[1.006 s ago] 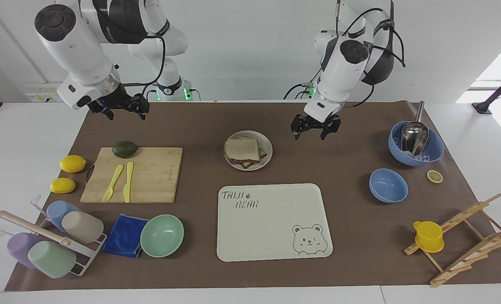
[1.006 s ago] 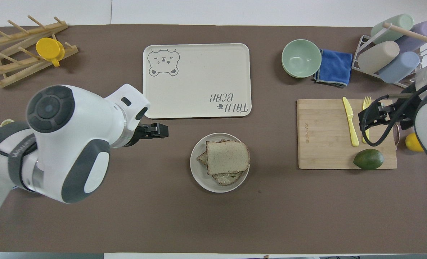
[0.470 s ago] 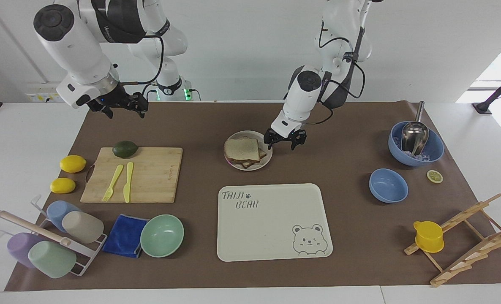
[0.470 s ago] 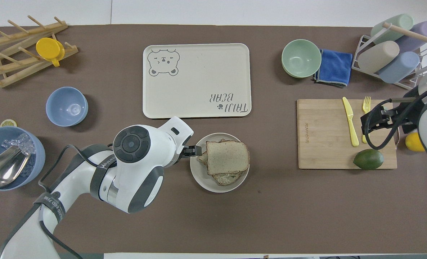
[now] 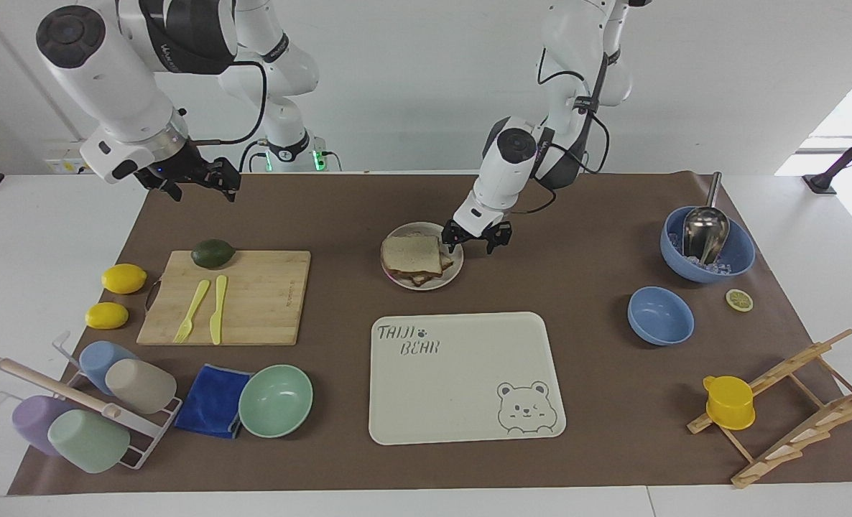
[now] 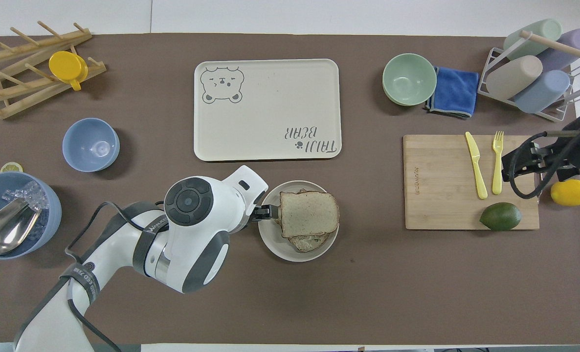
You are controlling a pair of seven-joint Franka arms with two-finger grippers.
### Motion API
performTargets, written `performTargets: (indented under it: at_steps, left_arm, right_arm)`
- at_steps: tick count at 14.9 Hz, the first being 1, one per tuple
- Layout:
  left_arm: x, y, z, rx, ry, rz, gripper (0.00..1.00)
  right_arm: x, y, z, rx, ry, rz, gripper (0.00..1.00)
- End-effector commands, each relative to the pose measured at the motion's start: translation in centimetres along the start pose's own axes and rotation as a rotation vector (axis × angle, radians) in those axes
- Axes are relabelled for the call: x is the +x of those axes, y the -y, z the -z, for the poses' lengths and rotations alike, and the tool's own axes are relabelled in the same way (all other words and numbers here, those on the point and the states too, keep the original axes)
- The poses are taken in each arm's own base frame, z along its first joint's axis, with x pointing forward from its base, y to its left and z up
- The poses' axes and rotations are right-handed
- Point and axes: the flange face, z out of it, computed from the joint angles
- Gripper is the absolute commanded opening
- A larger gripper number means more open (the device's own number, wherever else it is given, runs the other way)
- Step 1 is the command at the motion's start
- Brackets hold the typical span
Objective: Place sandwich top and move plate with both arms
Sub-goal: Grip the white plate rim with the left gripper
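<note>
Sandwich top (image 5: 411, 253) lies on the stacked slices in the round plate (image 5: 453, 274), near the robots' end of the table (image 5: 584, 402) at mid-width. The left gripper (image 5: 477, 240) stands low at the plate's rim on the left arm's end, fingers apart and empty; whether they touch the rim cannot be told. From there the bread lies straight toward the right arm's end, its flat face up. The right gripper (image 5: 195, 179) hangs well apart, up over the mat near the avocado (image 5: 213, 253) and cutting board (image 5: 253, 298), fingers also apart, so the left is plainly the nearer. Bare mat lies between plate and board, giving the right arm an open way to the rim's free edge. Farther from the robots sits the bear-print tray (image 5: 462, 373), bare, just past the plate.
</note>
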Motion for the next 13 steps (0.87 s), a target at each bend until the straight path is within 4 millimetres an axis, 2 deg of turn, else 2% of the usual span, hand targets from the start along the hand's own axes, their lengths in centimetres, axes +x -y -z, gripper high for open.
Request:
performTargets:
  at_steps: [1,3,5,9,13]
  left_arm:
    - [-0.99,-0.27,-1.45,-0.012,-0.016,0.03,0.99]
    - [-1.03,-0.25,-1.5,-0.011,-0.011,0.033,0.98]
    - [-1.02,-0.26,-1.48,-0.018,-0.009,0.041,0.89]
    - [-1.08,-0.19,-1.59,-0.025,-0.003,0.053,0.64]
    - [-0.99,-0.13,-2.0,-0.025,-0.002,0.056,0.5]
  right_arm:
    - [-0.56,-0.11,0.63,0.022,-0.024,0.019,1.0]
    - [-0.51,-0.58,0.58,0.026,-0.025,0.012,1.0]
    - [-0.52,-0.26,0.59,0.024,-0.025,0.013,1.0]
    - [-0.54,-0.15,0.58,0.026,-0.023,0.016,1.0]
    - [-0.6,-0.16,0.65,0.026,-0.025,0.016,1.0]
